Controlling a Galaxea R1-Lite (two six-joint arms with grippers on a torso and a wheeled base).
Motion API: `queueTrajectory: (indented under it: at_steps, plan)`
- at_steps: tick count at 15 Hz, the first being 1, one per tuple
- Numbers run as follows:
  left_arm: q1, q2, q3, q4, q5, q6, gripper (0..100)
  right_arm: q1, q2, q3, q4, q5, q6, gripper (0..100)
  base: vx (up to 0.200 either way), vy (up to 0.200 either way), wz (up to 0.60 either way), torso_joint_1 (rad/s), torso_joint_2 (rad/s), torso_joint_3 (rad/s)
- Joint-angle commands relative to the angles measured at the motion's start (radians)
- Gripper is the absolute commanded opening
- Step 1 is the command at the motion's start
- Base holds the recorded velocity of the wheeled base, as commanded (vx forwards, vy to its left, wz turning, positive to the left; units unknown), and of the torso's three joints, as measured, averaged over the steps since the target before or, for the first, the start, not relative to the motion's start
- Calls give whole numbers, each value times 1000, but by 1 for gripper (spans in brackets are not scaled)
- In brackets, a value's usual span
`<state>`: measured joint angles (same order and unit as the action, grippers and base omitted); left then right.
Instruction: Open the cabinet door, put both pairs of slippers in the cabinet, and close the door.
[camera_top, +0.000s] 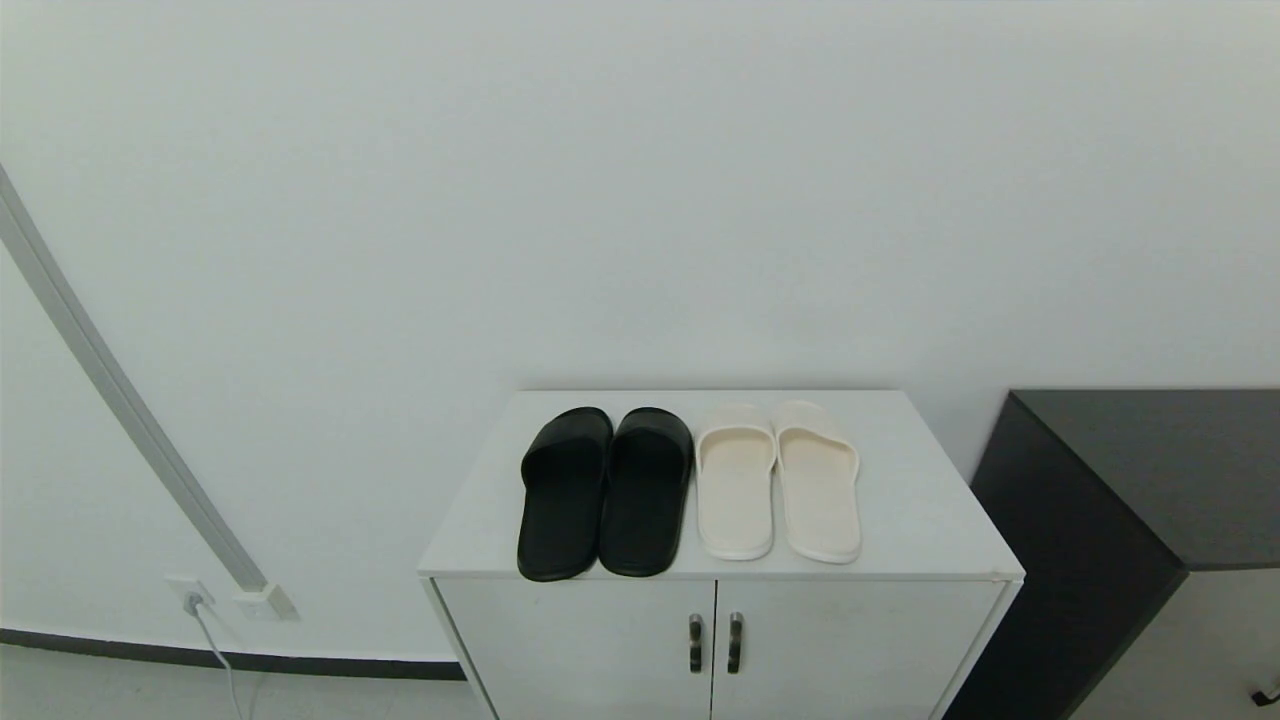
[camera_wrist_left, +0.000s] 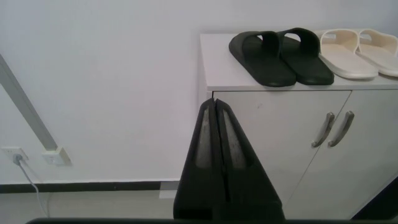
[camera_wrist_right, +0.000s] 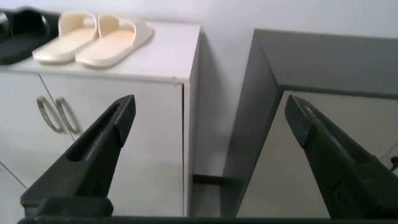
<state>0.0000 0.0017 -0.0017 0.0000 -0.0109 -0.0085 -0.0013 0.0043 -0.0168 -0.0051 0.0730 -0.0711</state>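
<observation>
Slippers (camera_top: 645, 490) atop cabinet (camera_top: 930, 500) | left hand (camera_wrist_left: 214, 102) closed, empty | right hand (camera_wrist_right: 210, 106) wide apart, empty

two pairs of slippers lie side by side on top of the cabinet (camera_top: 930, 520), toes toward the wall behind. the left pair of slippers (camera_top: 605, 495) lies just beside the right pair of slippers (camera_top: 778, 485), and its heels reach the top's front edge. the right pair stops just short of that edge. below the top, two doors meet at the middle, the left handle (camera_top: 695, 642) just beside the right handle (camera_top: 735, 642). another unit (camera_top: 1090, 560) stands right of the cabinet, near it but apart. a wall socket (camera_top: 188, 592) sits low on the wall, well left of the cabinet, and a conduit (camera_top: 100, 375) runs up the wall from just beside it.
</observation>
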Motion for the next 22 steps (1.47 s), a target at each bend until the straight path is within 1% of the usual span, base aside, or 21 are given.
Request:
queueTrajectory:
  at_steps: [1,2,3,4,5,6,7,8,9,11,12,13,16,19,20,22]
  plan:
    - [0,0,0,0,0,1,0,46,146,-255,31,31,111,100,0,0,0,0,0,0]
    - [0,0,0,0,-1,2,0,60,221,-264,85,79,66,100,0,0,0,0,0,0]
    - [0,0,0,0,-1,2,0,60,316,-244,96,125,10,100,0,0,0,0,0,0]
    - [0,0,0,0,-1,2,0,64,431,-241,71,153,8,100,0,0,0,0,0,0]
    - [0,0,0,0,-1,2,0,69,542,-242,1,162,14,100,0,0,0,0,0,0]
    - [0,-2,0,0,-1,2,0,89,668,-244,-111,159,37,100,0,0,0,0,0,0]
    - [0,0,0,0,-1,2,0,129,777,-250,-213,149,65,100,0,0,0,0,0,0]
    - [0,0,0,0,-1,2,0,196,887,-273,-309,108,109,100,0,0,0,0,0,0]
    - [0,-2,0,0,-1,2,0,285,973,-310,-352,27,149,100,0,0,0,0,0,0]
    - [2,0,0,0,-1,2,0,506,1096,-400,-388,-163,243,100,0,0,0,0,0,0]
    - [0,0,0,0,-1,2,0,587,1148,-446,-389,-226,274,100,0,0,0,0,0,0]
    - [0,0,0,0,-1,2,0,635,1194,-488,-391,-271,286,100,0,0,0,0,0,0]
    - [0,0,0,0,-1,2,0,733,1329,-591,-391,-375,344,100,0,0,0,0,0,0]
    - [0,0,0,0,-1,2,0,791,1458,-661,-406,-463,405,100,0,0,0,0,0,0]
    - [0,0,0,0,-3,2,0,797,1504,-667,-438,-487,409,100,0,0,0,0,0,0]
    - [0,0,0,0,-3,2,0,797,1611,-675,-555,-533,407,100,0,0,0,0,0,0]
